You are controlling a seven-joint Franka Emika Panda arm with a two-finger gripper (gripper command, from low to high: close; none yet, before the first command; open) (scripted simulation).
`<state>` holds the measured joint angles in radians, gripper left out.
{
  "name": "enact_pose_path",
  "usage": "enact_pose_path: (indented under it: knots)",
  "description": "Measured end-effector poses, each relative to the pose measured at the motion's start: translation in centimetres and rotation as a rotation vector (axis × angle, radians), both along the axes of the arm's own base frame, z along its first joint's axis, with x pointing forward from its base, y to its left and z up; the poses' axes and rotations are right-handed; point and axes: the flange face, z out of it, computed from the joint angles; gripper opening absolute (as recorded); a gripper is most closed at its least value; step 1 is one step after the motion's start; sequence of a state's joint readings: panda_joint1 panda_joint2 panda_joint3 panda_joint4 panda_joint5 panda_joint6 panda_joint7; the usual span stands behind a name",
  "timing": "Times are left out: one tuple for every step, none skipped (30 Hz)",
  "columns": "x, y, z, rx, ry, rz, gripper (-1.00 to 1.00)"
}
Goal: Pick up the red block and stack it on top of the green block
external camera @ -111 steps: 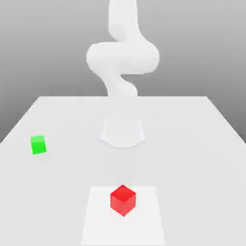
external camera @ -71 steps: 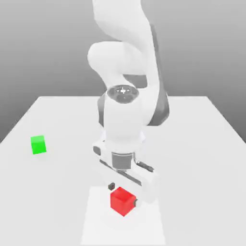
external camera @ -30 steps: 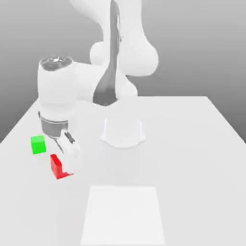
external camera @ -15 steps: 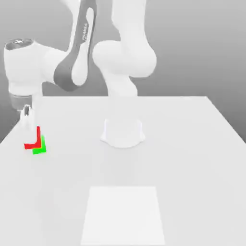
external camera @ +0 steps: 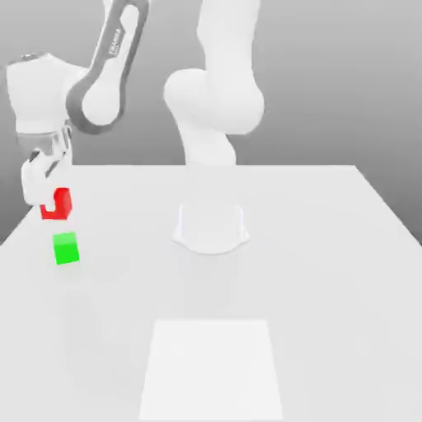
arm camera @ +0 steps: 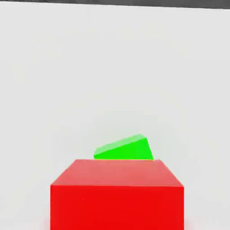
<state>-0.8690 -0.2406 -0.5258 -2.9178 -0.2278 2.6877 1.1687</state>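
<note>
The red block hangs in the air at the exterior view's left, with my gripper shut on it and a white finger covering part of its side. The green block rests on the white table just below it, with a small gap between the two. In the hand view the red block is close up, and the green block peeks out from behind its upper edge, partly hidden.
The arm's round white base stands at the table's middle. A paler square patch lies on the table near its front edge. The table's left edge runs close to the green block.
The arm swung the red block to the exterior view's left, over to the green block. In the last half second the red block rose from beside the green block to above it.
</note>
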Motion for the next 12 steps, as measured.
enact_pose_path:
  knots:
    - [0.1, 0.0, -0.5, 0.008, -0.010, 0.000, -1.00]
    - [0.2, 0.0, -1.1, 0.015, -0.018, 0.000, -1.00]
    - [0.3, 0.0, -1.7, 0.020, -0.023, 0.000, -1.00]
    - [0.3, 0.0, -2.2, 0.023, -0.028, 0.000, -1.00]
    - [0.4, 0.0, -2.8, 0.025, -0.030, 0.000, -1.00]
    - [0.4, 0.0, -3.3, 0.025, -0.030, -0.001, -1.00]
    - [0.3, 0.0, -3.8, 0.023, -0.028, -0.002, -1.00]
    - [0.3, 0.0, -4.3, 0.020, -0.023, 0.000, -1.00]
    - [0.2, 0.0, -4.7, 0.015, -0.017, -0.002, -1.00]
    - [0.2, 0.1, -5.1, 0.008, -0.009, 0.000, -1.00]
    - [0.1, 0.1, -5.5, 0.000, 0.001, 0.003, -1.00]
    - [-0.1, 0.1, -5.8, -0.007, 0.010, 0.002, 1.00]
